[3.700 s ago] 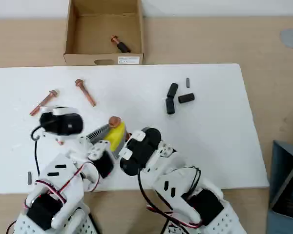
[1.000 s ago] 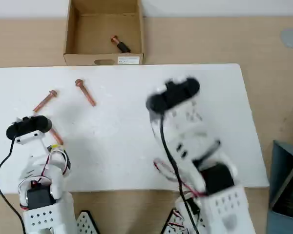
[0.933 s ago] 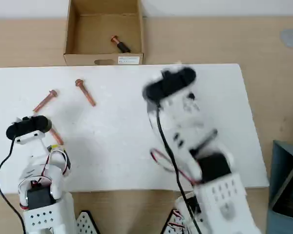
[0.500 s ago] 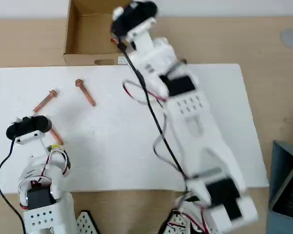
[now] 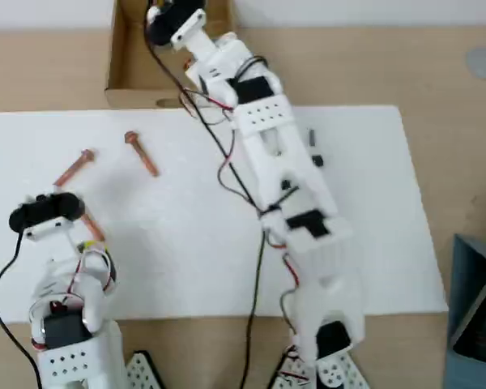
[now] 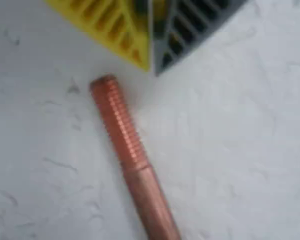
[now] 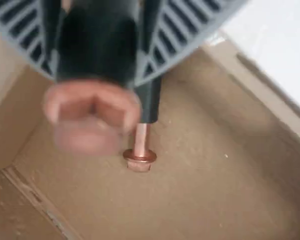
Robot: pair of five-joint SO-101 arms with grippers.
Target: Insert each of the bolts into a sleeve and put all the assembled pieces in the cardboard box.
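- cardboard box [image 5: 134, 61] – sits at the upper left of the high view. It's stiff enough that a dropped piece won't hurt it, and one finished piece [image 7: 140, 150] already lies on its floor.
- white mat [image 5: 373, 243] – looks slightly textured, so I'd guess round parts roll less on it.
- right gripper [image 7: 100, 45] – up over the box, clamped on the black sleeve of the held piece [image 7: 92, 120], hex head facing the wrist camera. Gripping the sleeve seems right: it's wider and probably less slick than bare metal. The bolt is likely only a sliding fit, so tipping it could let it slip out.
- left gripper [image 6: 150, 50] – lower left of the high view, tips together and empty, just beside the threaded end of the nearest bolt [image 6: 127, 145].
- bolts – two more [image 5: 73, 168] [image 5: 140, 153] lie at the left of the mat. They're rigid and probably dense for their size, with a smooth shank, so I'd pinch across mid-shank.
- loose sleeves [image 5: 312, 138] [image 5: 317, 160] – right of centre, partly behind the arm. Probably light and easy to knock away.
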